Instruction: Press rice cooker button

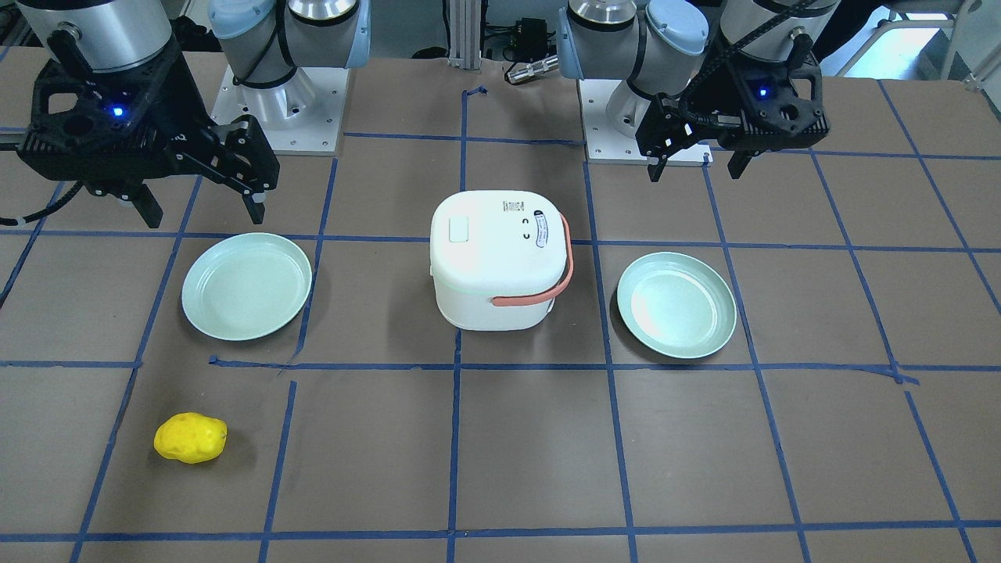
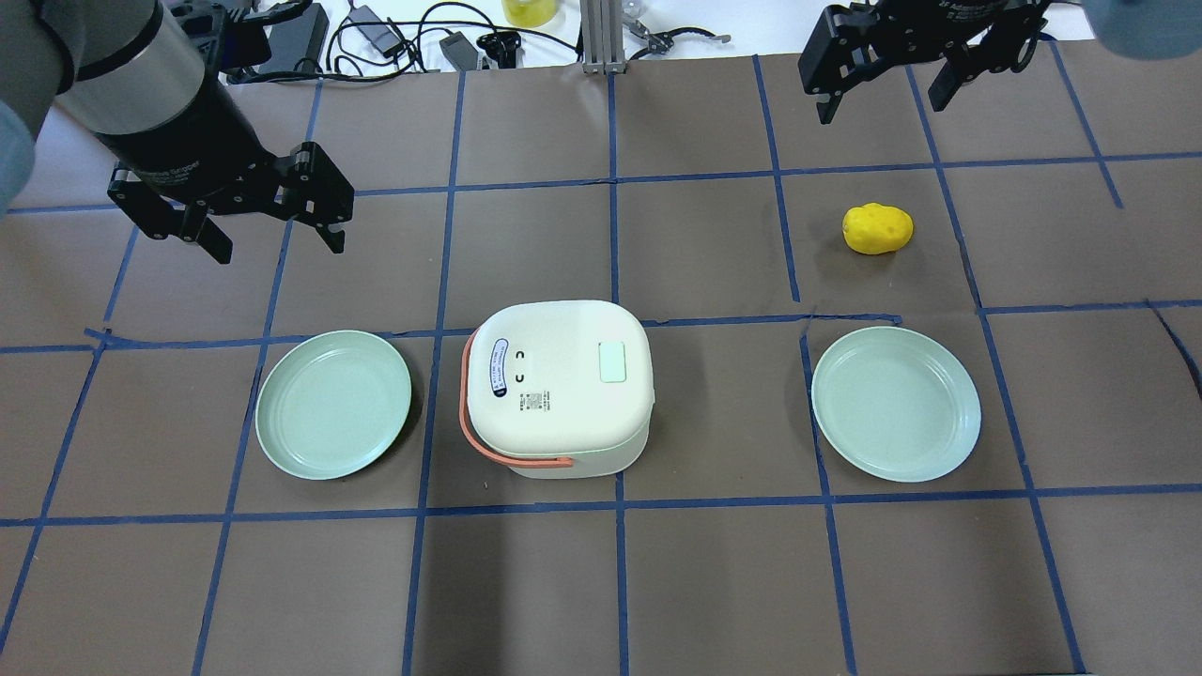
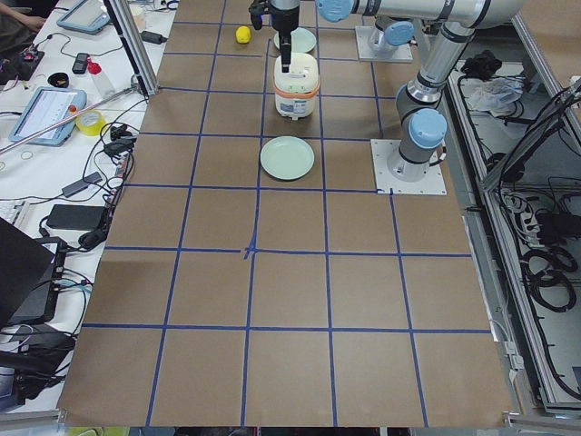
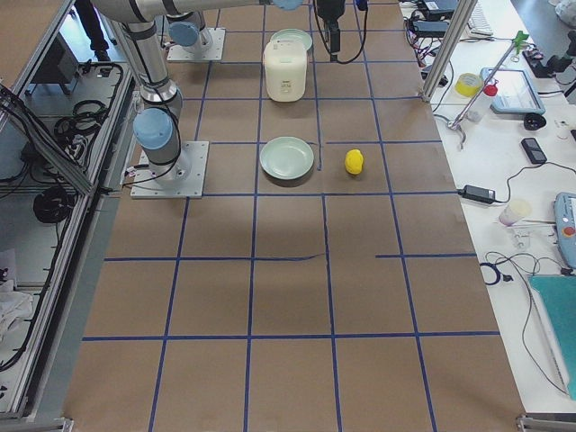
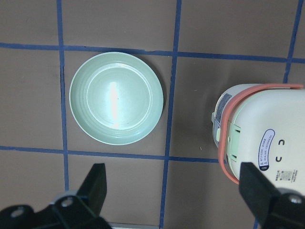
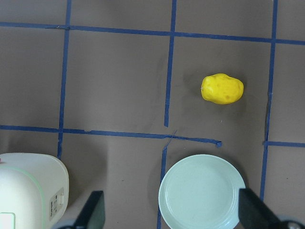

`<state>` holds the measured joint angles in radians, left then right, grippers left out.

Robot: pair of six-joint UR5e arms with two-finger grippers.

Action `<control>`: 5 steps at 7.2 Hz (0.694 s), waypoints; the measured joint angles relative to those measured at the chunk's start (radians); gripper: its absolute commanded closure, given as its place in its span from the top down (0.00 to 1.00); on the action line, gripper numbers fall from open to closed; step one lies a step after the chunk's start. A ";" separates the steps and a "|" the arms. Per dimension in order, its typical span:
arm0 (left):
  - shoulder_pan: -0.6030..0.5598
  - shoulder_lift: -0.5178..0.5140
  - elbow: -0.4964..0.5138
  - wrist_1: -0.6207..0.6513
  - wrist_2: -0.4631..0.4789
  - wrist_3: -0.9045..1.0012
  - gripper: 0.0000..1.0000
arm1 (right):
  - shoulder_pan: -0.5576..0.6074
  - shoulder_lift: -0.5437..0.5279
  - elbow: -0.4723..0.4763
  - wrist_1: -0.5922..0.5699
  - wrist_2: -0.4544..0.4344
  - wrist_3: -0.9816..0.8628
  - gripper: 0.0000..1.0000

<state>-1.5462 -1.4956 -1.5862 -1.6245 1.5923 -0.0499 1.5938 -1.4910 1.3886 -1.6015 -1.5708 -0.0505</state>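
The white rice cooker point(image 2: 554, 390) with an orange handle stands shut at the table's middle. The pale mint button point(image 2: 612, 361) sits on its lid, on the side toward my right arm; it also shows in the front view point(image 1: 457, 230). My left gripper point(image 2: 280, 246) is open and empty, hovering high near the left plate, on its cooker side. My right gripper point(image 2: 883, 108) is open and empty, high over the far right of the table. The left wrist view shows the cooker's point(image 5: 257, 138) handle side, with the button out of frame.
Two mint-green plates lie on either side of the cooker: the left plate point(image 2: 333, 404) and the right plate point(image 2: 895, 404). A yellow lemon-like object point(image 2: 878, 228) lies beyond the right plate. Cables and devices sit along the table's far edge point(image 2: 423, 38).
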 measured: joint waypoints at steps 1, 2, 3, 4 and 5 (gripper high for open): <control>0.000 0.000 0.000 0.000 0.000 0.000 1.00 | 0.000 -0.001 0.000 0.000 0.000 0.000 1.00; 0.000 0.000 0.000 0.000 0.000 0.000 1.00 | 0.002 -0.001 0.000 0.001 0.000 0.001 1.00; 0.000 0.000 0.000 0.000 0.000 0.001 1.00 | 0.004 -0.002 -0.001 0.001 0.001 0.006 1.00; 0.000 0.000 0.000 0.000 0.000 0.001 1.00 | 0.007 -0.002 -0.001 0.001 0.005 0.013 0.88; 0.000 0.000 0.000 0.000 0.000 0.001 1.00 | 0.012 -0.002 0.003 0.000 0.015 0.034 0.86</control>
<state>-1.5463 -1.4956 -1.5861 -1.6245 1.5923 -0.0491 1.6056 -1.4930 1.3919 -1.6011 -1.5557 -0.0161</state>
